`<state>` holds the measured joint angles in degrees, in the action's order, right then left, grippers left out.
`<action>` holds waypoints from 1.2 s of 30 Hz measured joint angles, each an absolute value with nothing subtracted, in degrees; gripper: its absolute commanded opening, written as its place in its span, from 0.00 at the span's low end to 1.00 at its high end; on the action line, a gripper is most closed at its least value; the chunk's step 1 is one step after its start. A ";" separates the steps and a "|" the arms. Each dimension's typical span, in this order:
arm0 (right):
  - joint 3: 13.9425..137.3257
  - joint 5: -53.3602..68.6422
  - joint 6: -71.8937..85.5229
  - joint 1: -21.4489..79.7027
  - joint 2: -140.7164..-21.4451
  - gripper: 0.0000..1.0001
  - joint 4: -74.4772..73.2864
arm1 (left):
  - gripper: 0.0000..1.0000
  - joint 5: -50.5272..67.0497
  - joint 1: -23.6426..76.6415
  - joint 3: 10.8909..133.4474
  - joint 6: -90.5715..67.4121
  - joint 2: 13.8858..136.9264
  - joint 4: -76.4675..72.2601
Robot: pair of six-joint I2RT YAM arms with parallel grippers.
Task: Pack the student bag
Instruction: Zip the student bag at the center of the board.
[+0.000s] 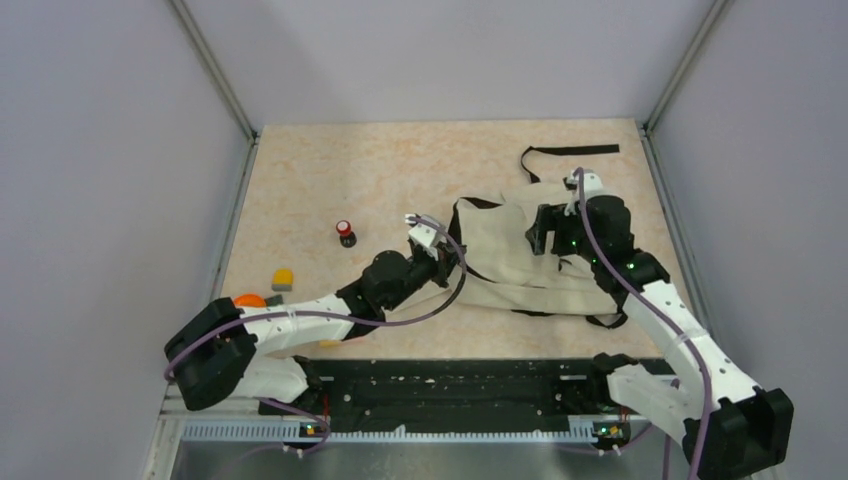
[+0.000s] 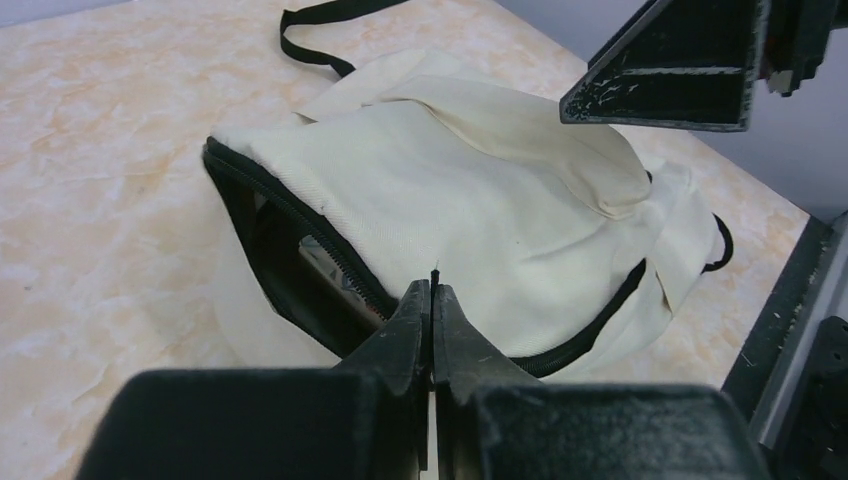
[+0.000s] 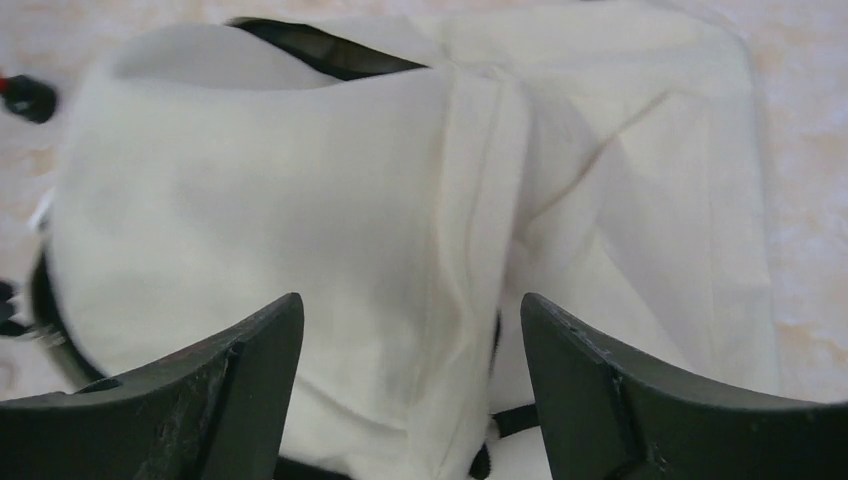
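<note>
Pressed-together fingers of the left tool (image 2: 432, 292) sit at the black zipper rim (image 2: 300, 225) of the student bag (image 2: 480, 200), which lies slumped on the marbled bench (image 1: 350, 170); whether they nip anything I cannot tell. Over the bag's cream panel the right tool (image 3: 410, 305) hangs wide open. Its woven cloth looks light, limp and creased, so I'd judge the firmer zipper rim the better hold.

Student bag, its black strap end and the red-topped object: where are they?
student bag (image 1: 500, 250), top external view, cream fabric panel.
black strap end (image 1: 580, 150), top external view, flat far stretch.
red-topped object (image 1: 344, 228), top external view, red cap.
</note>
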<state>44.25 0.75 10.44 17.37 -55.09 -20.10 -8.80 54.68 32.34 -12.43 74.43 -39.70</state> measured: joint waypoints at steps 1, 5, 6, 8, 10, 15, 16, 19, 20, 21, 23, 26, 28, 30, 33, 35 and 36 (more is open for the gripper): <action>44.25 2.39 9.80 17.78 -54.22 0.79 -19.64 | 0.00 -8.10 54.59 32.36 -12.78 74.11 -39.29; 43.70 10.94 6.81 22.13 -49.84 0.79 -14.70 | 0.00 -5.87 53.93 32.36 -14.98 73.32 -37.85; 43.42 12.43 6.26 23.55 -49.28 0.79 -13.67 | 0.00 -5.43 53.69 32.36 -15.46 73.21 -37.47; 42.61 14.68 4.67 28.27 -48.53 0.79 -11.22 | 0.00 -4.80 53.21 32.38 -16.71 73.10 -36.77; 41.67 15.70 2.76 33.15 -48.66 0.78 -9.28 | 0.00 -4.23 52.88 32.38 -18.04 73.10 -36.38; 39.20 14.44 -1.32 41.21 -50.83 0.78 -6.13 | 0.00 -3.92 52.40 32.38 -20.51 73.10 -36.34; 38.65 12.95 -2.17 42.87 -51.48 0.78 -5.58 | 0.00 -3.92 52.34 32.38 -20.93 73.10 -36.36; 37.82 7.62 -4.73 48.64 -54.26 0.77 -4.60 | 0.00 -3.88 52.12 32.38 -21.61 73.10 -36.38; 37.54 5.41 -5.50 50.35 -55.22 0.76 -4.21 | 0.00 -3.88 52.10 32.38 -21.76 73.10 -36.36; 37.30 3.03 -6.20 51.81 -56.14 0.75 -3.44 | 0.00 -3.84 52.05 32.38 -21.96 73.10 -36.36; 36.73 -1.50 -7.40 53.80 -58.06 0.70 -1.85 | 0.00 -3.84 51.96 32.38 -22.24 73.10 -36.36; 36.36 -7.84 -8.84 55.61 -60.01 0.49 -0.49 | 0.00 -3.79 51.77 32.38 -22.50 73.10 -36.36; 36.36 -11.75 -9.93 56.80 -61.08 0.35 0.71 | 0.00 -3.77 51.68 32.38 -22.63 72.86 -36.16; 36.36 -15.22 -10.70 57.74 -61.95 0.21 1.52 | 0.00 -3.62 51.48 32.38 -22.76 72.51 -35.97; 36.36 -18.46 -11.25 58.59 -62.65 0.00 2.57 | 0.00 -3.42 51.05 32.38 -22.94 72.23 -35.86; 36.36 -19.75 -11.49 59.09 -62.65 0.00 2.66 | 0.00 -3.33 50.74 32.67 -23.07 72.20 -35.70; 36.36 -20.34 -11.46 59.33 -62.63 0.00 2.72 | 0.00 -3.49 50.57 32.91 -23.11 72.20 -35.44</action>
